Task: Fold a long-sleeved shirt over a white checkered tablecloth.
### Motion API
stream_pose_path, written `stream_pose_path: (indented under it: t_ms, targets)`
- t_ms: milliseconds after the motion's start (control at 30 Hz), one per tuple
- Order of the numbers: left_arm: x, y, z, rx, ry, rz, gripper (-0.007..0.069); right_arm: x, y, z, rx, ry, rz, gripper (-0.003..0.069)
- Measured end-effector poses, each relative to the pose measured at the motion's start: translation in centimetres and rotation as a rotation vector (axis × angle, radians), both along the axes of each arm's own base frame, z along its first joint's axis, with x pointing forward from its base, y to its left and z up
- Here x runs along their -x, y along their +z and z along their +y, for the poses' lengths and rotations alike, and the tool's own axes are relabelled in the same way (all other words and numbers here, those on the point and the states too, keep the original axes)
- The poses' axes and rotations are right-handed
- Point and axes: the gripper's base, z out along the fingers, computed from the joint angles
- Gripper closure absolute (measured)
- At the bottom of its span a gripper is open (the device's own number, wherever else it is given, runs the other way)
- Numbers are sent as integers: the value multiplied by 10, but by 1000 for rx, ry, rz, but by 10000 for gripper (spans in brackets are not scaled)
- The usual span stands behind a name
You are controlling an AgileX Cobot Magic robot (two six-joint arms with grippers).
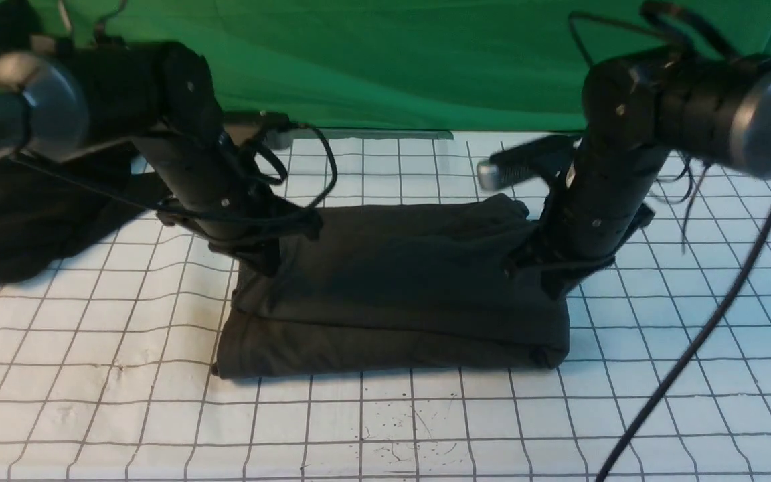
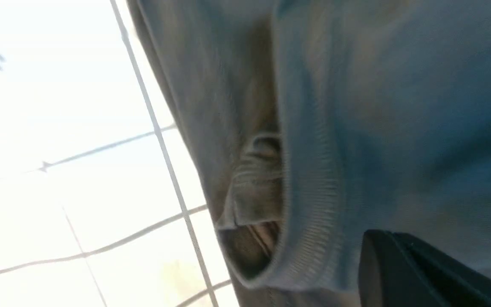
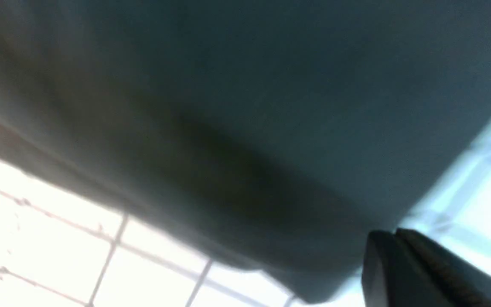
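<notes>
Nearest me lay bare tablecloth, its grid lightly wrinkled and speckled. Just beyond it sat the shirt, already a compact layered rectangle in the middle of the tabletop — I judged the folding nearly done, with perhaps one last fold or a release and smoothing left.

My left hand was at the shirt's left end and my right hand at its right end, both a little above the cloth. From the front I could not tell whether either was clamped or apart; the fingertips were hidden by the wrists.

The left wrist view gave what the front did not — a ribbed hem curling over tucked inner layers, with one dark finger beside it. The right wrist view was blurred: only shirt, grid and one finger.

Farther back, a black heap lay at the left, before the green backdrop.
</notes>
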Motion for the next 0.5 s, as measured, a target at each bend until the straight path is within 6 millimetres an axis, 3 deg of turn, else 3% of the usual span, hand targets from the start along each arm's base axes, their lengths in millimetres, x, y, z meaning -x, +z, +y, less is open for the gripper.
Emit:
stream_pose_path:
  t_ms: [33,67,133,300,400,467,500]
  targets:
    - [1,2,0,1,0,-6,629,-1,0,-1,-2,-3,-3,659]
    - [6,18,2,7,-2,-44,629,-5,23,-11,-38,-30,-83,659]
    - [12,33,5,15,-2,-77,629,-13,47,-27,-74,-78,-154,657]
    - [21,53,16,18,17,-99,629,-23,68,-54,-64,-110,-168,653]
    - [28,63,24,15,20,-107,629,-18,79,-62,-60,-110,-177,652]
    - [50,82,31,22,15,-141,629,2,116,-73,-88,-119,-267,652]
    - [52,84,31,22,14,-146,629,2,116,-73,-89,-119,-270,652]
